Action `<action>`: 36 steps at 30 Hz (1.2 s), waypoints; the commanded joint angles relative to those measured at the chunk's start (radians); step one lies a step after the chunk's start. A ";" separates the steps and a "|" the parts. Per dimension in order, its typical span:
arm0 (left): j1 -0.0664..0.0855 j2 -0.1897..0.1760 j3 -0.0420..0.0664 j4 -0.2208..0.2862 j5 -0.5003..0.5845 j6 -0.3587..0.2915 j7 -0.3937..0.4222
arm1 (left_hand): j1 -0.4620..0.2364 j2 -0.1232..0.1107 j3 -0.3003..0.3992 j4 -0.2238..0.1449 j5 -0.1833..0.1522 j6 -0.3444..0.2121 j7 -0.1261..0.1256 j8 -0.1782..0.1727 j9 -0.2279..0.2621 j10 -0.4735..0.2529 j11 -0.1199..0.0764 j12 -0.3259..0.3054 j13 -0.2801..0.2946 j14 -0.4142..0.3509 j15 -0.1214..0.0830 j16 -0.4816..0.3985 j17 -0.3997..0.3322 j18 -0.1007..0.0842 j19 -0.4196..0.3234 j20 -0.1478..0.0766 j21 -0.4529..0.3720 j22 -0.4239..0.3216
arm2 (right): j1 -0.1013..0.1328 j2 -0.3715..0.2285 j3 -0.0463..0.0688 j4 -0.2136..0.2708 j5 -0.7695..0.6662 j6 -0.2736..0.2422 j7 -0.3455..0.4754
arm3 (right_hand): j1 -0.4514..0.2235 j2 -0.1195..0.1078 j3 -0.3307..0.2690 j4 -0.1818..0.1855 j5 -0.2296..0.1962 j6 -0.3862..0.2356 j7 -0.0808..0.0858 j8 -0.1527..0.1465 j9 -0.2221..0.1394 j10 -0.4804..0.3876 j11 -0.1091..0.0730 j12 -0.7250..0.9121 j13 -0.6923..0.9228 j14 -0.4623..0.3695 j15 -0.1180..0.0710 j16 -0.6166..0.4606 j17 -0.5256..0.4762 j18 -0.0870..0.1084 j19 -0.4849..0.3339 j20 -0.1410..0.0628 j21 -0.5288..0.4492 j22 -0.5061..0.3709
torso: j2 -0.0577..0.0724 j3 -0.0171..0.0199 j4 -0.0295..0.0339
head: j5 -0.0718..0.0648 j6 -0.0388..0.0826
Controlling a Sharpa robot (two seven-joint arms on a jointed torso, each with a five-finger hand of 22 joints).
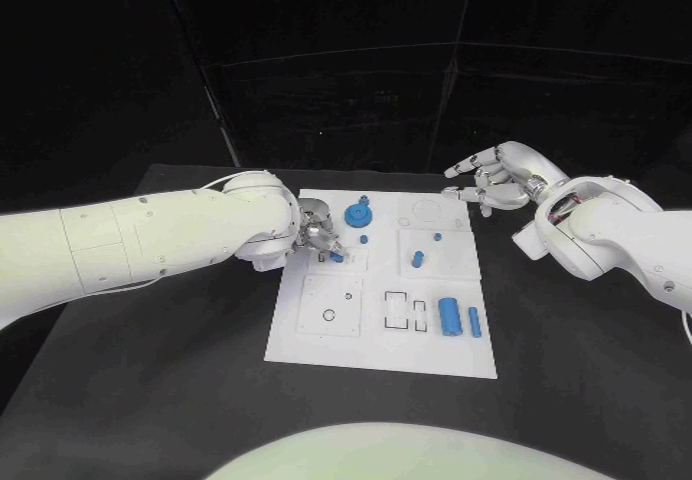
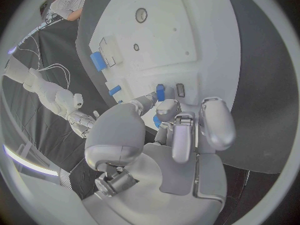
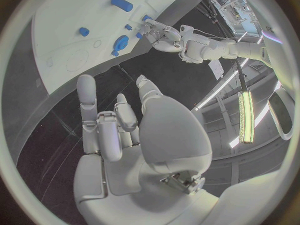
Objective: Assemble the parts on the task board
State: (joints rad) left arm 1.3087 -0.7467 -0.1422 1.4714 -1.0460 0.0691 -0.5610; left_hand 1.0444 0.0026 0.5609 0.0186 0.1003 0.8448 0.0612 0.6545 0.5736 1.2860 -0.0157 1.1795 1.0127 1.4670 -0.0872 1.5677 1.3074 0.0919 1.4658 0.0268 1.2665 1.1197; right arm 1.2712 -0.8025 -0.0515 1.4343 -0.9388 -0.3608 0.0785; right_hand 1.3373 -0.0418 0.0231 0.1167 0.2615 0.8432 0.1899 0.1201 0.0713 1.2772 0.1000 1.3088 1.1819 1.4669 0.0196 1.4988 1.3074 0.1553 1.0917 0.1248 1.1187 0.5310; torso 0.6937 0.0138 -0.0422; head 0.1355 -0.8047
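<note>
Left hand [image 1: 319,237] bent over task board [image 1: 332,340] centre-left, fingers [image 2: 161,110] pinching small blue part [image 1: 336,257]. Right hand [image 1: 495,176] upper right, fingers spread, empty.

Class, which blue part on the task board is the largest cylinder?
The thick blue cylinder near the board's right edge; a thinner blue pin lies beside it.

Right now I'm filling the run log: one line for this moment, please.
left hand: pinching small blue part over task board | right hand: open, off board's far corner | blue gear: on board
</note>
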 commanded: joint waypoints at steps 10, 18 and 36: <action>0.000 0.009 -0.001 -0.003 -0.010 0.047 -0.018 | 0.010 0.000 0.157 -0.151 0.005 -0.005 0.000 0.005 0.001 0.000 -0.002 -0.005 0.000 0.104 0.003 0.003 0.263 -0.007 0.004 -0.006 -0.003 0.000 | 0.002 0.002 0.001 0.000 -0.002 0.003 0.007 | -0.005 0.003 -0.003 0.001 0.003 0.002 -0.008 0.004 0.000 0.004 -0.006 0.005 0.000 0.060 -0.005 -0.005 0.062 0.018 0.000 -0.005 -0.004 0.000 | 0.000 -0.0001 -0.0001 | -0.001 -0.004; 0.000 0.020 -0.001 -0.013 -0.010 0.056 -0.020 | 0.002 -0.006 0.154 -0.142 0.003 -0.001 -0.002 0.010 0.005 0.005 -0.002 -0.002 0.002 0.104 0.004 0.003 0.263 -0.007 0.004 -0.005 -0.002 0.002 | 0.002 0.003 0.001 0.000 -0.002 0.003 0.007 | -0.005 0.003 -0.003 0.001 0.003 0.002 -0.008 0.004 0.000 0.004 -0.006 0.005 0.000 0.060 -0.005 -0.005 0.062 0.018 0.000 -0.005 -0.004 0.000 | 0.000 0.0003 -0.0007 | -0.001 -0.004; 0.002 0.038 -0.001 -0.042 -0.010 0.114 -0.040 | -0.058 -0.022 0.078 -0.063 -0.002 0.035 -0.020 0.022 0.012 0.021 -0.016 0.008 0.011 0.104 -0.007 0.003 0.263 -0.010 0.010 -0.014 0.010 0.024 | 0.002 0.004 0.001 0.001 -0.001 0.001 0.007 | -0.008 0.005 -0.007 0.005 0.005 0.003 -0.008 0.006 0.001 0.004 -0.006 0.005 -0.001 0.059 -0.005 -0.006 0.059 0.018 -0.001 -0.005 -0.006 -0.004 | 0.000 -0.0001 0.0002 | -0.007 -0.008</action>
State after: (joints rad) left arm 1.3159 -0.7107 -0.1384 1.4284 -1.0515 0.1352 -0.5828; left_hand 0.9963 -0.0181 0.5992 -0.0029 0.1014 0.8722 0.0411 0.6700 0.5849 1.3011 -0.0307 1.1844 1.0229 1.4670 -0.0872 1.5677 1.3074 0.0920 1.4657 0.0198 1.2712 1.1434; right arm 1.2711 -0.7990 -0.0515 1.4341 -0.9388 -0.3607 0.0787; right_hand 1.3373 -0.0418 0.0205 0.1192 0.2615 0.8468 0.1863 0.1201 0.0713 1.2810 0.0962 1.3088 1.1819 1.4669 0.0196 1.4988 1.3073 0.1552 1.0916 0.1248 1.1187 0.5284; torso 0.6931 0.0139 -0.0423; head 0.1283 -0.8128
